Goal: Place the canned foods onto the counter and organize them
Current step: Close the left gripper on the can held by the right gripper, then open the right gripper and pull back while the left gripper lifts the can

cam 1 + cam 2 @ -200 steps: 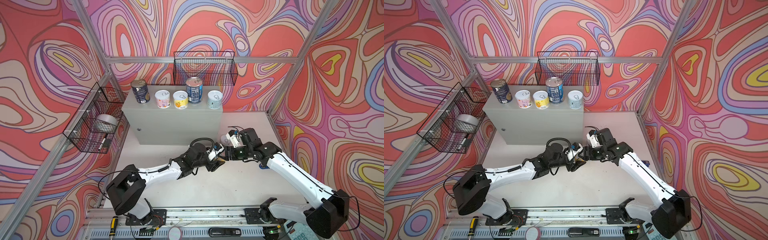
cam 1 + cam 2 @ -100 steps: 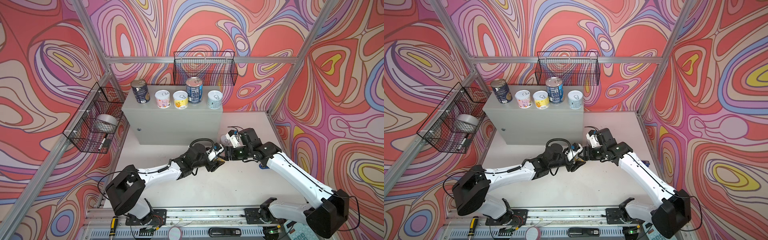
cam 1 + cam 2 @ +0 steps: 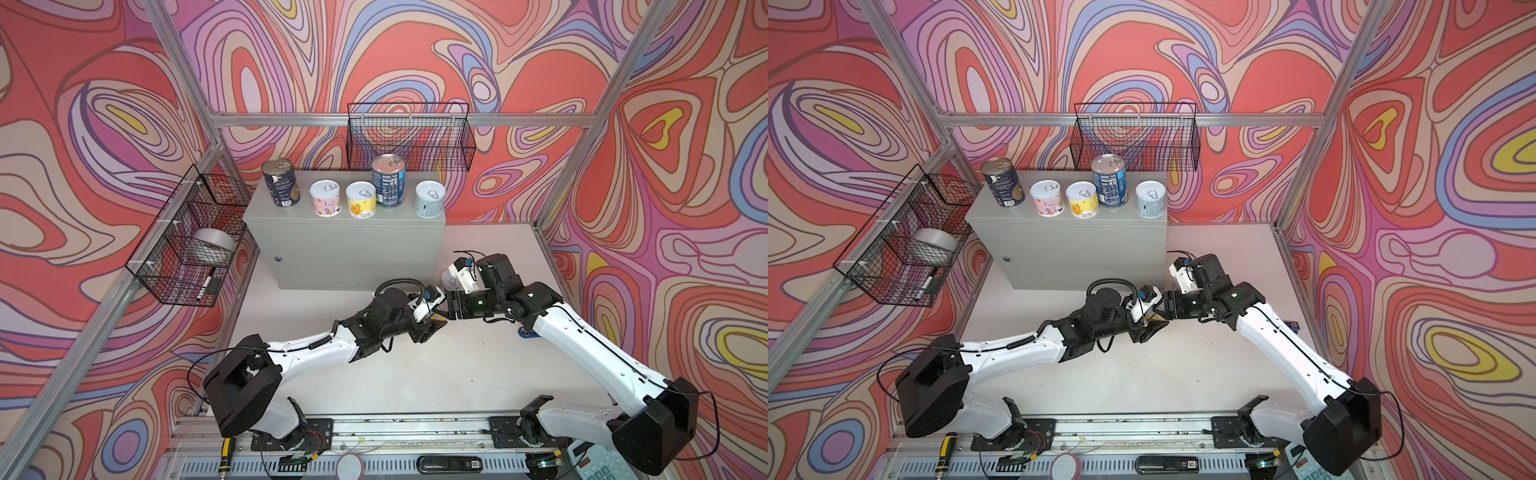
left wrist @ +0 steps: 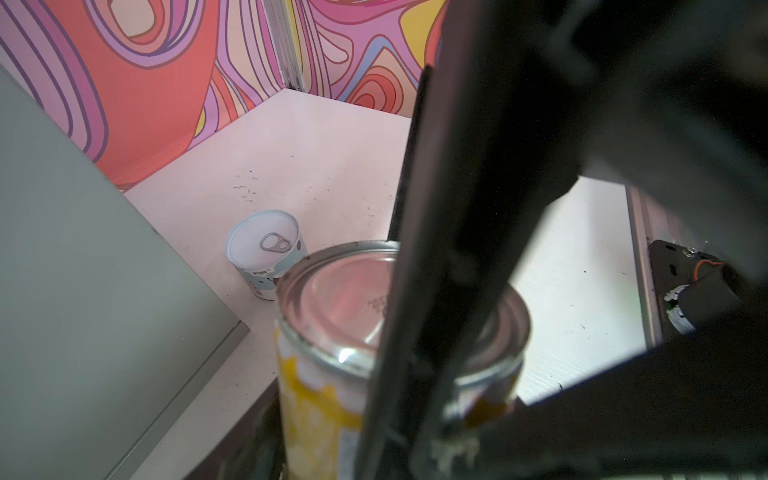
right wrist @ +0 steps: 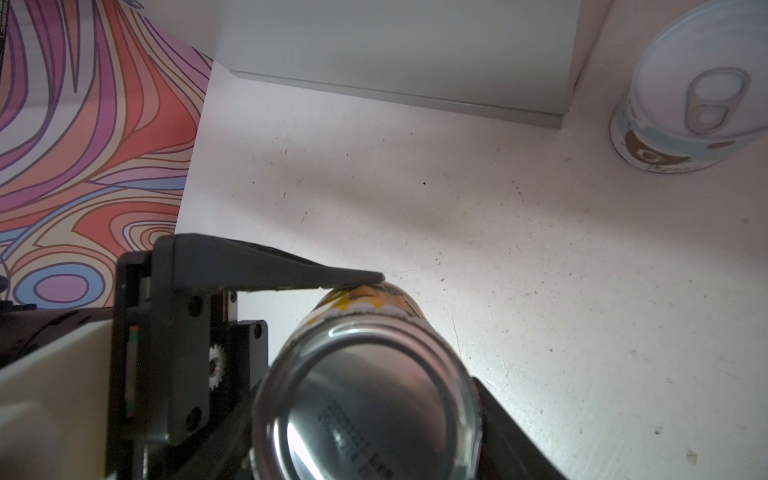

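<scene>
- Nearest the camera, both my arms reach in from the rail and meet over the middle of the white table (image 3: 415,374), a bit right of centre.
- My left pincer (image 3: 432,322) and right pincer (image 3: 451,309) are nose to nose in both top views, with the orange can (image 3: 1156,318) squeezed in between them. You only get a sliver of orange label from up there.
- The right wrist view is much better. The orange can (image 5: 365,407) sits between my right fingers, its plain stamped end facing the lens, so the right pincer is clamped on it.
- Same view: one left finger (image 5: 291,274) lies flat on the label at the far end of the can. The other is hidden behind it, but it looks clamped on too.
- The left wrist view agrees. The can (image 4: 316,399) is right up close, with a black right finger crossing its shiny end.
- A little further back, a white can (image 4: 262,249) stands upright on the table, just beside the counter's front right corner.
- Then the grey counter (image 3: 353,249), with five cans in a row on top: tall dark blue can (image 3: 281,183), pink can (image 3: 326,198), yellow can (image 3: 360,199), second tall blue can (image 3: 388,180) and pale-blue can (image 3: 429,198). All are upright and apart.
- Out left, a wire basket (image 3: 166,286) holds a grey tape roll (image 3: 212,247).
- Furthest back, another wire basket (image 3: 409,137) hangs on the wall above the counter.
</scene>
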`<state>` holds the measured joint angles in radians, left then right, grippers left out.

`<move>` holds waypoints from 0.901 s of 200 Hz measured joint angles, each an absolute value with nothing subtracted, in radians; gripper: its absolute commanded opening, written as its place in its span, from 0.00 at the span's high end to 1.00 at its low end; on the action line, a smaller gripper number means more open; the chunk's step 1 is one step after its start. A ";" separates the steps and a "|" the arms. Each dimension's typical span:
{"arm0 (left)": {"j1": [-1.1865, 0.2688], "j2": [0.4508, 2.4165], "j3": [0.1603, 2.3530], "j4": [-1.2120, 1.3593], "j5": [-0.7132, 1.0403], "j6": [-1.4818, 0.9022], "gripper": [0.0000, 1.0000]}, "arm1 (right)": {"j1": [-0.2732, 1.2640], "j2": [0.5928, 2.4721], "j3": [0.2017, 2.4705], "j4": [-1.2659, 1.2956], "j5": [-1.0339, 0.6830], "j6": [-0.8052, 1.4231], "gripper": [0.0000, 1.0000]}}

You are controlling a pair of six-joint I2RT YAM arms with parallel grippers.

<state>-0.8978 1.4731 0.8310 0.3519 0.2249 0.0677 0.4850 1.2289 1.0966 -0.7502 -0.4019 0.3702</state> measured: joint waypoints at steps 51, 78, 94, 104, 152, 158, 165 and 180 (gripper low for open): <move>-0.898 1.472 0.821 0.368 0.223 0.049 0.52 | 0.486 1.235 1.100 -0.752 -0.403 0.371 0.37; -0.897 1.459 0.806 0.382 0.218 0.044 0.53 | 0.488 1.234 1.104 -0.752 -0.407 0.373 0.31; -0.897 1.454 0.802 0.391 0.215 0.040 0.53 | 0.490 1.234 1.111 -0.754 -0.406 0.376 0.25; -0.896 1.450 0.797 0.391 0.207 0.035 0.53 | 0.490 1.232 1.115 -0.756 -0.397 0.377 0.23; -0.876 1.447 0.762 0.356 0.150 0.019 0.53 | 0.485 1.204 1.127 -0.767 -0.349 0.380 0.20; -0.876 1.447 0.762 0.353 0.146 0.018 0.53 | 0.485 1.202 1.129 -0.769 -0.344 0.380 0.20; -0.876 1.446 0.762 0.352 0.139 0.014 0.53 | 0.485 1.199 1.131 -0.772 -0.338 0.380 0.20; -0.876 1.439 0.762 0.344 0.120 0.009 0.53 | 0.485 1.193 1.131 -0.778 -0.321 0.382 0.20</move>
<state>-0.8761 1.4395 0.7624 0.3435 0.1204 0.0090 0.4847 1.1927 1.1305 -0.7776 -0.3206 0.3824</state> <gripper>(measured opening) 0.695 0.799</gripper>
